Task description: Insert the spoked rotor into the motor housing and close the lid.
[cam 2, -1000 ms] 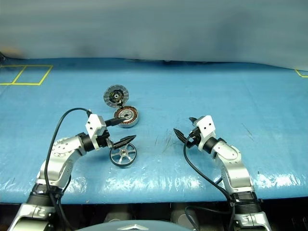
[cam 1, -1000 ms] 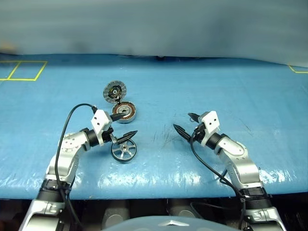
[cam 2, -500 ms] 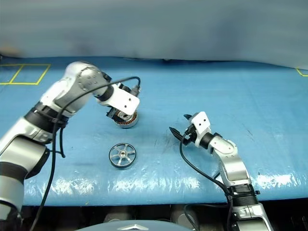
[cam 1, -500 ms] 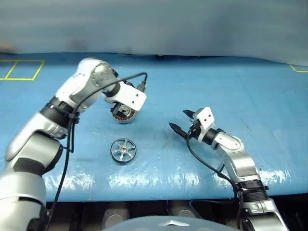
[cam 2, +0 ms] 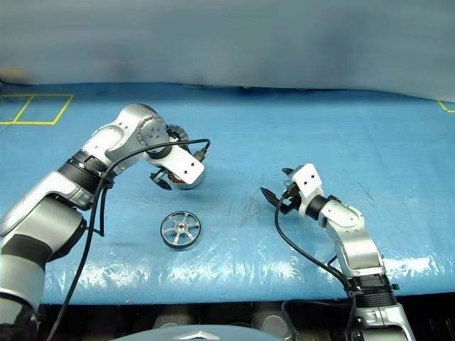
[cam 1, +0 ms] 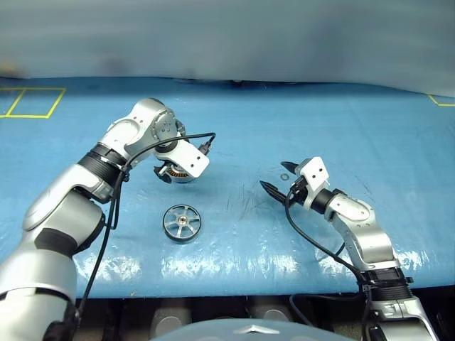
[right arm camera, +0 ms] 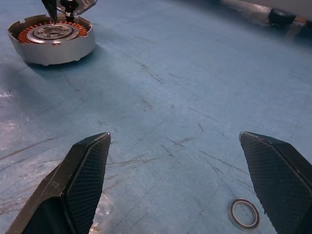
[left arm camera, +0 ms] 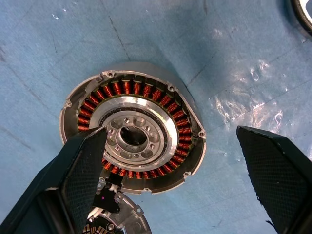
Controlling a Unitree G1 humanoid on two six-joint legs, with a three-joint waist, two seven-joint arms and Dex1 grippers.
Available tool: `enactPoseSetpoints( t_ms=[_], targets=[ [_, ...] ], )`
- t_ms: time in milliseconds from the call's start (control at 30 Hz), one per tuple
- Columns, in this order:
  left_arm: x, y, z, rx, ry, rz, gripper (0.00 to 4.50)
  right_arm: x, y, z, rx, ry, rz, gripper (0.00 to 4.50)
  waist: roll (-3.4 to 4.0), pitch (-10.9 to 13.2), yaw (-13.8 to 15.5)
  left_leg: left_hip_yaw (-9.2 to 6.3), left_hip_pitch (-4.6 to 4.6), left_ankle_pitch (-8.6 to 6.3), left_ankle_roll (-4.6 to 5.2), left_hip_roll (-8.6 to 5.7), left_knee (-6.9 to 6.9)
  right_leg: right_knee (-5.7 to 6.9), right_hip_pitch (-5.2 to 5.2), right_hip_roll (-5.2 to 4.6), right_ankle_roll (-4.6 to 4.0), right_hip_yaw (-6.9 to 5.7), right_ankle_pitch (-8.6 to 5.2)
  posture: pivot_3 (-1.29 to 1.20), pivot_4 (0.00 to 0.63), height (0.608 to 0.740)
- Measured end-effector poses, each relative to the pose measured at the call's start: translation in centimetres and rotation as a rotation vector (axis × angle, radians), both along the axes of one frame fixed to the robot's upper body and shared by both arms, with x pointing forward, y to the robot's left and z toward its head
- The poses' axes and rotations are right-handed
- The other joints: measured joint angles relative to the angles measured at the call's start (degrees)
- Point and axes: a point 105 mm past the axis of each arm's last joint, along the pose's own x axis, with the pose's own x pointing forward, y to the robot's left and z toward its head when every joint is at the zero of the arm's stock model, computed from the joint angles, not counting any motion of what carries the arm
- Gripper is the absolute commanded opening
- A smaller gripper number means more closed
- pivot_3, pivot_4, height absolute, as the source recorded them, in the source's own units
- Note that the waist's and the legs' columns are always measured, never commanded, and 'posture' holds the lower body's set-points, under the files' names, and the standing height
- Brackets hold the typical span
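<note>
The spoked rotor point(cam 1: 183, 223) lies flat on the blue table cover point(cam 1: 341, 135), at six o'clock from the motor housing point(left arm camera: 134, 139); likely rigid, weighty, slick metal, best pinched across its rim; left gripper point(left arm camera: 170, 170) spread above the housing; right gripper point(right arm camera: 195, 185) spread, empty.

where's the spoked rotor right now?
The small silver spoked rotor lies flat on the blue table, left of centre in the head views, nearer the robot than the copper-coiled motor housing.
</note>
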Motion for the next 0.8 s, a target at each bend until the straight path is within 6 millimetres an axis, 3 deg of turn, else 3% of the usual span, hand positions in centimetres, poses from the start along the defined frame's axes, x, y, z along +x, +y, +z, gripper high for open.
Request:
enactPoseSetpoints(
  t_ms=[100, 433, 767, 800],
  targets=[
    [-0.3, 0.7, -1.1, 0.016, 0.026, 0.017, 4.5, 0.0, 0.0, 0.0, 0.0, 0.001, 0.001, 4.44, 0.0, 0.0, -0.02, -0.01, 0.0, 0.0, 0.0, 0.0, 0.0, 0.02, 0.0, 0.01, 0.0, 0.0, 0.0, 0.0, 0.15, 0.74],
    [0.0, 1.3, -2.0, 0.009, 0.01, 0.057, 4.5, 0.0, 0.3, -0.2, -0.011, 0.017, 0.014, 4.44, 0.0, 0.0, 0.12, -0.02, 0.19, 0.01, 0.0, 0.0, 0.15, 0.15, 0.19, 0.01, 0.02, 0.0, 0.01, 0.0, 0.15, 0.74],
    [0.4, 1.2, -2.0, -0.026, 0.001, 0.092, 4.5, 0.1, 0.3, -0.1, -0.013, 0.015, 0.016, 4.44, 0.0, 0.0, 0.1, -0.02, 0.11, 0.0, 0.0, -0.01, 0.12, 0.11, 0.13, -0.01, 0.02, -0.01, 0.02, 0.0, 0.15, 0.74],
    [0.4, 1.1, -2.0, -0.028, 0.003, 0.09, 4.32, 0.1, 0.3, -0.1, -0.013, 0.014, 0.016, 4.48, 0.0, 0.0, 0.11, -0.01, 0.11, 0.0, 0.0, -0.01, 0.13, 0.11, 0.13, -0.01, 0.02, -0.01, 0.02, 0.0, 0.15, 0.74]
  ],
)
